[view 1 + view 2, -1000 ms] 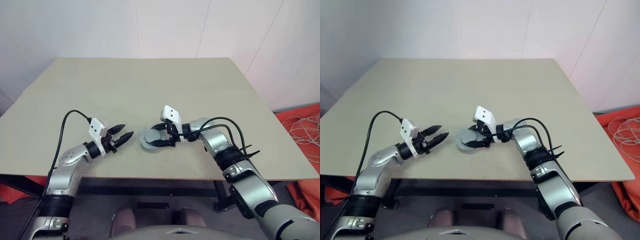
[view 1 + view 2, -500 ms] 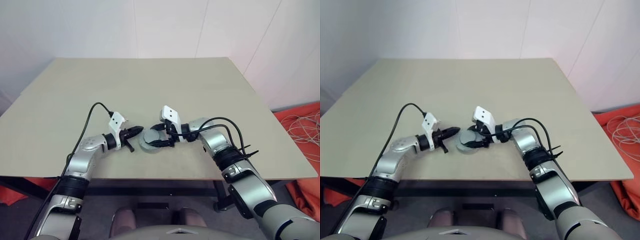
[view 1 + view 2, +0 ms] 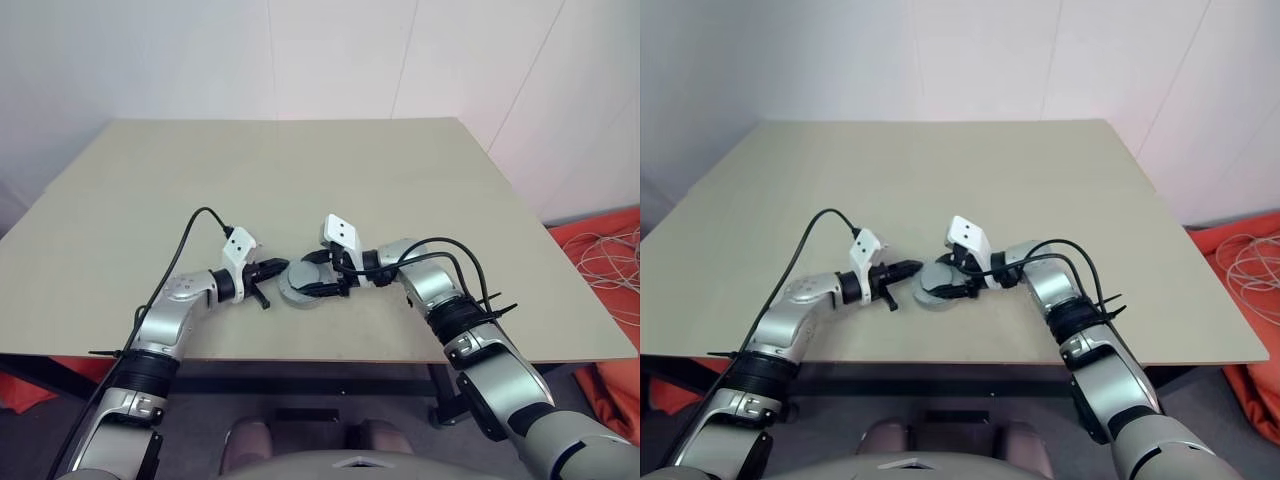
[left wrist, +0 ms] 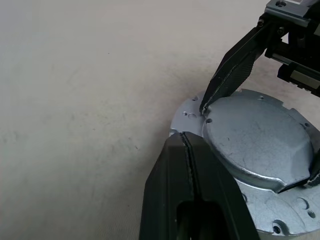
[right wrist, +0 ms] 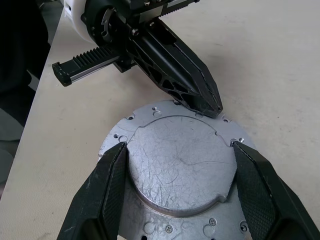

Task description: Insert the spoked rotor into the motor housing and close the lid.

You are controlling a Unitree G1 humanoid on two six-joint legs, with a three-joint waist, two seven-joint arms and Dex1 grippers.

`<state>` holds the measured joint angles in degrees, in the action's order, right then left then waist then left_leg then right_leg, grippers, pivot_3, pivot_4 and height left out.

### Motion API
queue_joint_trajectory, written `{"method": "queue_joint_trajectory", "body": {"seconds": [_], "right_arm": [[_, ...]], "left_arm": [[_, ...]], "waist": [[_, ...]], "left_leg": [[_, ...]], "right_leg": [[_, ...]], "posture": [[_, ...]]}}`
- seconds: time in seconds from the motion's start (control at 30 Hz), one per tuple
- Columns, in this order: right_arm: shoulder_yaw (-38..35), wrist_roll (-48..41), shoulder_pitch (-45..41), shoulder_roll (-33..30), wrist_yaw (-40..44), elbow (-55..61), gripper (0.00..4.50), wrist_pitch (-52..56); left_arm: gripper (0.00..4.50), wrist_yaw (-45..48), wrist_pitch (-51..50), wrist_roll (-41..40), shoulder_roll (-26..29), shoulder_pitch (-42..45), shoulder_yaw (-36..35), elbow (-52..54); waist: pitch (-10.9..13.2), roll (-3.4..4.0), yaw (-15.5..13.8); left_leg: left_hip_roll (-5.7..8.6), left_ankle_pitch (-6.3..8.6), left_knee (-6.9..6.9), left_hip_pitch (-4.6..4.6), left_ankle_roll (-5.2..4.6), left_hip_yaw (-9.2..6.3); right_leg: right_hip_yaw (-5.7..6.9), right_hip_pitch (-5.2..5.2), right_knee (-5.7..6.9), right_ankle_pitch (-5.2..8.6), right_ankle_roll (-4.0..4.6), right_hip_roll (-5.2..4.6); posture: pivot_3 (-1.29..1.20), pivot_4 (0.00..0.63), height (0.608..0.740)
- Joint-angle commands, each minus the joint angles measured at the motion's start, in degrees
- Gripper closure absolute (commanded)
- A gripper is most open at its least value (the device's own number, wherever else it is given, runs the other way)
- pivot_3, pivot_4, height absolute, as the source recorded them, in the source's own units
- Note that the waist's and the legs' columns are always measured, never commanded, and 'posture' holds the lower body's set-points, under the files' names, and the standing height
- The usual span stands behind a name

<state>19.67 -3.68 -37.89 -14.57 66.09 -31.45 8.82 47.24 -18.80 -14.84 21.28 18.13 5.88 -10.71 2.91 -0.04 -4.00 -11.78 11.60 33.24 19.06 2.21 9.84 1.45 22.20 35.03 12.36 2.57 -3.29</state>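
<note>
One lid [image 5: 180,160] flat, silver face up

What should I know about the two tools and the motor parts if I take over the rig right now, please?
Left tool: shut, empty, its tip at the rim of the assembly.
Right tool: fingers spread around the silver lid, one on each side of it.
The lid sits silver face up on the housing near the table's front edge. The rotor is hidden; presumably inside.
Done: lid placed.
Left: likely press or seat the lid; whether it is fully closed cannot be told.
</note>
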Motion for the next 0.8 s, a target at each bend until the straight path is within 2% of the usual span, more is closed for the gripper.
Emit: {"method": "queue_joint_trajectory", "body": {"seconds": [0.03,0.07,0.53,0.7,0.8], "right_arm": [[0.47,0.69,1.41,-0.18,-0.18,-0.42,0.34,2.81],[0.26,0.24,1.48,-0.27,0.28,0.27,0.02,3.58],[-10.09,-8.96,3.51,-2.90,-2.25,9.99,0.02,14.13],[-17.83,-19.48,9.92,-5.38,-5.26,22.64,0.02,31.88],[-21.80,-25.06,12.71,-6.34,-9.96,29.06,0.02,44.33]], "left_arm": [[4.50,0.36,-0.97,0.80,-0.48,0.23,1.74,0.40],[4.50,0.33,-1.01,0.85,-0.60,0.34,1.80,0.39],[4.50,0.75,-0.83,1.13,-1.48,1.40,2.42,-0.36],[4.50,1.05,-0.65,1.29,-1.54,1.68,2.47,-0.71],[4.50,1.23,-0.65,1.31,-1.40,1.64,2.38,-0.76]], "waist": [[-0.03,0.04,0.00],[-0.04,0.06,-0.04],[0.00,0.14,-1.39],[0.02,0.16,-1.80],[0.03,0.18,-1.90]], "left_leg": [[0.00,0.00,-0.02,0.00,0.00,0.00],[0.00,0.00,-0.03,0.00,0.00,-0.01],[0.04,0.02,-0.16,0.21,-0.04,0.02],[0.05,0.03,-0.22,0.28,-0.06,0.02],[0.07,0.04,-0.23,0.30,-0.08,0.02]], "right_leg": [[0.00,-0.01,-0.04,0.00,0.00,0.00],[0.00,-0.02,-0.08,0.00,0.00,0.00],[0.02,0.23,-0.28,-0.12,0.19,0.00],[0.03,0.27,-0.30,-0.11,0.19,-0.01],[0.02,0.24,-0.35,-0.08,0.12,-0.01]], "posture": [[0.00,0.000,0.740],[0.00,0.000,0.740],[0.00,0.000,0.740],[0.00,0.000,0.740],[0.00,0.000,0.740]]}}
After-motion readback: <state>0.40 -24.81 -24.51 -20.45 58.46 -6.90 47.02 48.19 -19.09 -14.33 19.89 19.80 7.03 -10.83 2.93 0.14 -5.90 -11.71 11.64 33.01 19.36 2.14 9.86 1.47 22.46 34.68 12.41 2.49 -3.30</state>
